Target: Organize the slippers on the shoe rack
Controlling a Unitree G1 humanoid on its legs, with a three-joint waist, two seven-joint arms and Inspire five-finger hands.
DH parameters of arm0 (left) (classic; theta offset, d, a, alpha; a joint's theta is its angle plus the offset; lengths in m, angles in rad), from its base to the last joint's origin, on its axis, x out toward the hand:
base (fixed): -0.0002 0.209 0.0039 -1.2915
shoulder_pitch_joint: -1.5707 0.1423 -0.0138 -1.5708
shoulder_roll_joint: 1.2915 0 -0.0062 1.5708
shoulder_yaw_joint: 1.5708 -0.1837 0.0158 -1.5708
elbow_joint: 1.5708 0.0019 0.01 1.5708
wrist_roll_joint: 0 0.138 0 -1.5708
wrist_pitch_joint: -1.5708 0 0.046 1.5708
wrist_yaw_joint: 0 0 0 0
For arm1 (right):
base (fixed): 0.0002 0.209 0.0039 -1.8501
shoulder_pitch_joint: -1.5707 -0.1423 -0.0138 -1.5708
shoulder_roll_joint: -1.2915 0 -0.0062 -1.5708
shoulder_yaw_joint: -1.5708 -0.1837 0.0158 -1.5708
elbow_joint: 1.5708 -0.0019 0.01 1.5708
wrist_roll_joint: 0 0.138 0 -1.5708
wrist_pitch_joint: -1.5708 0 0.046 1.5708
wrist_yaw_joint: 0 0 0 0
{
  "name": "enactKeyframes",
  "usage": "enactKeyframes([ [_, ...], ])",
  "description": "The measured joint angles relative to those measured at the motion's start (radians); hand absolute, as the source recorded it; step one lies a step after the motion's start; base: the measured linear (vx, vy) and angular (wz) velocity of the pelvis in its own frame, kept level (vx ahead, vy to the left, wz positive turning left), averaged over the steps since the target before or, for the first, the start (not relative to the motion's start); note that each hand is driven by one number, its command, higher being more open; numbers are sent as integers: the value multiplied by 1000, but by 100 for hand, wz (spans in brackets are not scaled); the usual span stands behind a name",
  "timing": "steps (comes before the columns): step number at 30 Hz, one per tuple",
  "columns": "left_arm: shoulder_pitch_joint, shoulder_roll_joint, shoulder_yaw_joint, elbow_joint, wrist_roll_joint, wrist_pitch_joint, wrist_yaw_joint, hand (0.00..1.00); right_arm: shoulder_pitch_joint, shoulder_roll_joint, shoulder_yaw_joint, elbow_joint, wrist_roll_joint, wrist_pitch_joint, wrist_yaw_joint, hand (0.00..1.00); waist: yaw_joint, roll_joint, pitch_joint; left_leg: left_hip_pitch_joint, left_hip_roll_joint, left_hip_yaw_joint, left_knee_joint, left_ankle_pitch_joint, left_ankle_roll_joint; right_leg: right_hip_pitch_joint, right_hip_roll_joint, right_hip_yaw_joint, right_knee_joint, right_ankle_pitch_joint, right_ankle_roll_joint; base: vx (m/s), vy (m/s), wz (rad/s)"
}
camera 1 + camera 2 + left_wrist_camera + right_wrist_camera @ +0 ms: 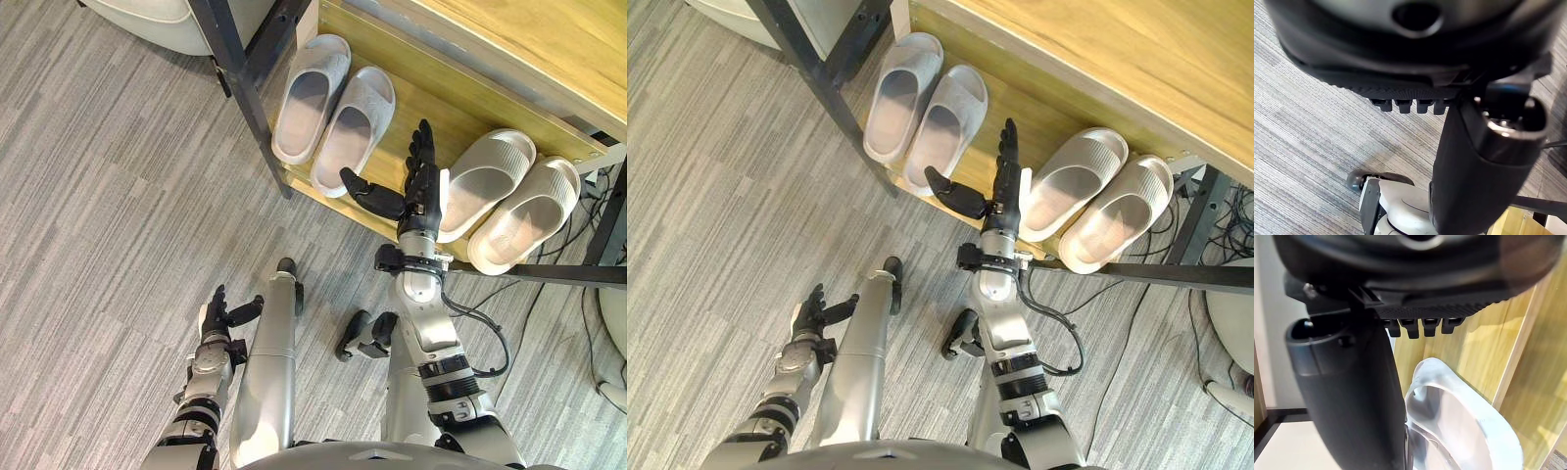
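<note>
While the right robot hand (423, 196) hangs over the shoe rack shelf (416, 113), it holds nothing: fingers straight, thumb spread wide.
The thumb-side pair (333, 108) lies just past the thumb tip, its slippers parallel, side by side, toes deep in the shelf. The outer-side pair (505, 201) sits just beside the hand's other edge, angled, and its near ends appear to overhang the shelf front. I cannot tell whether the hand touches the nearest slipper. The left robot hand (217, 315) idles low above the floor (108, 196), fingers relaxed, empty. Judgement: the outer-side pair needs the work. To do it well, lay flat fingers against both heel ends and push them inward together, slowly, square to the shelf edge. Nudging one slipper alone risks skewing it or tipping it off the front.
</note>
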Motion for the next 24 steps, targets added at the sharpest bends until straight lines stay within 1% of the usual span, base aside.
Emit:
enactKeyframes([
  [3, 0, -13, 30, 0, -1, 4, 2, 100, -1, 1, 0, 20, 46, -13, 30, 100, 0, 0, 3, 5, 0, 2, 0, -1, 1, 6, -1, 1, -1, 0, 0, -35, 52, 0],
  [8, -1, -13, 33, 0, 0, 4, -1, 100, -11, -1, 10, 98, 188, -17, 124, 100, 1, 0, 7, 9, 0, 2, -3, -1, 1, 11, -1, 1, -6, 1, 3, -38, 59, 0],
  [9, -1, -13, 38, 0, 0, 4, -2, 100, -17, -2, 15, 103, 216, -36, 145, 100, 1, 0, 9, 10, -1, 2, -4, -1, 1, 12, -1, 1, -6, 2, 3, -40, 71, 0],
  [11, -2, -14, 38, -1, 0, 4, -4, 100, -51, -8, 15, 129, 270, -42, 173, 100, 1, 2, 12, 11, -2, 3, -5, -1, 1, 13, -2, 0, -7, 2, 4, -41, 68, 1],
  [14, -3, -16, 40, -1, 0, 4, -7, 100, -92, -14, 17, 160, 335, -50, 194, 100, 3, 3, 15, 11, -2, 3, -7, -1, 1, 13, -2, 0, -7, 2, 4, -30, 45, 1],
  [16, -9, -21, 53, -1, 0, 2, -16, 100, -138, -18, 19, 187, 377, -57, 205, 100, 5, 6, 32, 19, -4, 5, -11, -1, 1, 17, -5, 2, -7, 2, 4, -38, 49, 0],
  [19, -12, -22, 59, -2, 0, 1, -19, 100, -169, -30, 18, 208, 397, -74, 206, 100, 5, 7, 44, 20, -5, 6, -14, -1, 1, 18, -6, 2, -8, 2, 4, -39, 50, 1],
  [23, -13, -23, 59, -1, 0, -4, -20, 100, -193, -52, 18, 225, 433, -81, 207, 100, 5, 10, 48, 21, -6, 5, -16, 0, 0, 18, -7, 1, -8, 2, 4, -32, 47, 2],
  [24, -13, -25, 59, -2, 0, -4, -20, 100, -220, -63, 17, 244, 439, -82, 206, 100, 6, 12, 49, 21, -9, 5, -19, 3, -1, 18, -9, -1, -8, 2, 4, -41, 46, 6],
])
